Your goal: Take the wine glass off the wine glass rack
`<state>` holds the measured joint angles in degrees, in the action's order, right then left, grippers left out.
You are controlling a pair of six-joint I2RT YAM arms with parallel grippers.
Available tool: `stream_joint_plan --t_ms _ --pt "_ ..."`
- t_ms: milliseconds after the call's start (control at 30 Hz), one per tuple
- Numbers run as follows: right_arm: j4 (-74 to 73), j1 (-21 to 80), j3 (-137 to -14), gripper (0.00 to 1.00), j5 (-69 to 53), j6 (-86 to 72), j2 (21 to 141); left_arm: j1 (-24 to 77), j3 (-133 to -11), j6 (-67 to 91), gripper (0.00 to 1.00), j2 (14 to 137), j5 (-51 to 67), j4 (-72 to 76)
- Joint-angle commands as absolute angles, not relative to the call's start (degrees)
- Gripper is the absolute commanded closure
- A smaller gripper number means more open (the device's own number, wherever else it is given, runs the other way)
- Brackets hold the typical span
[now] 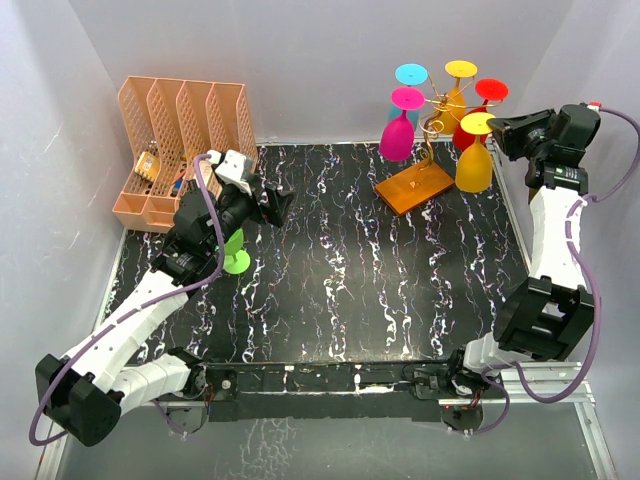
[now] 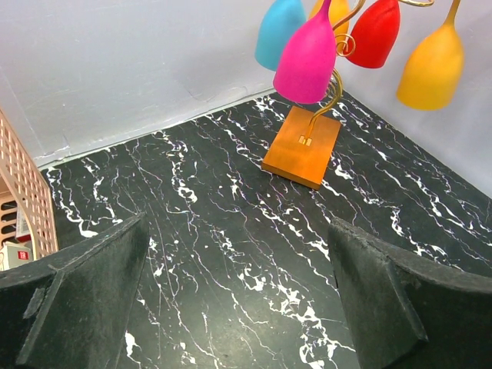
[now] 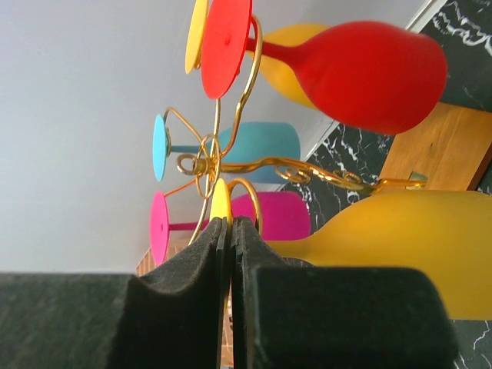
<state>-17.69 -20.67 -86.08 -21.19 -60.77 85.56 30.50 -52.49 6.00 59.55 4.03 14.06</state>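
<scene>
A gold wire wine glass rack (image 1: 415,185) stands near the far right corner of a black marbled desk (image 1: 330,290), with five coloured glasses hanging bowl-down from its curled arms. The yellow wine glass (image 1: 473,160) on the side facing the desk's right edge hangs with its long axis upright, foot on top. The right pincer (image 3: 231,223) reaches in from that right edge, level with the foot (image 3: 221,201), its fingers pressed together on the thin disc, pinching it edge-on. The left pincer (image 2: 238,231) hovers spread wide and empty over the desk's left half, well apart from the rack. The right arm is plainly nearer; freeing the glass likely means drawing its stem out of the wire curl toward the right edge.
</scene>
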Motion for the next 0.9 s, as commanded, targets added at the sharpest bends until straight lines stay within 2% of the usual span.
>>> stream_joint_plan --t_ms 0,300,500,867 --pt "-12.1 -21.0 -85.3 0.93 -26.2 -60.3 82.5 30.6 -54.4 6.0 0.03 59.6 4.7 14.7" --pt "-9.0 -21.0 -84.3 0.93 -27.2 -61.3 82.0 30.6 -54.4 6.2 0.03 60.2 4.9 14.7" --pt "-7.1 -20.9 -87.9 0.93 -30.9 -63.9 85.1 30.7 -54.5 6.1 0.03 60.3 4.7 14.6" --pt "-7.8 -20.6 -92.2 0.93 -26.1 -65.2 89.4 30.6 -54.4 6.0 0.03 60.3 4.7 14.6"
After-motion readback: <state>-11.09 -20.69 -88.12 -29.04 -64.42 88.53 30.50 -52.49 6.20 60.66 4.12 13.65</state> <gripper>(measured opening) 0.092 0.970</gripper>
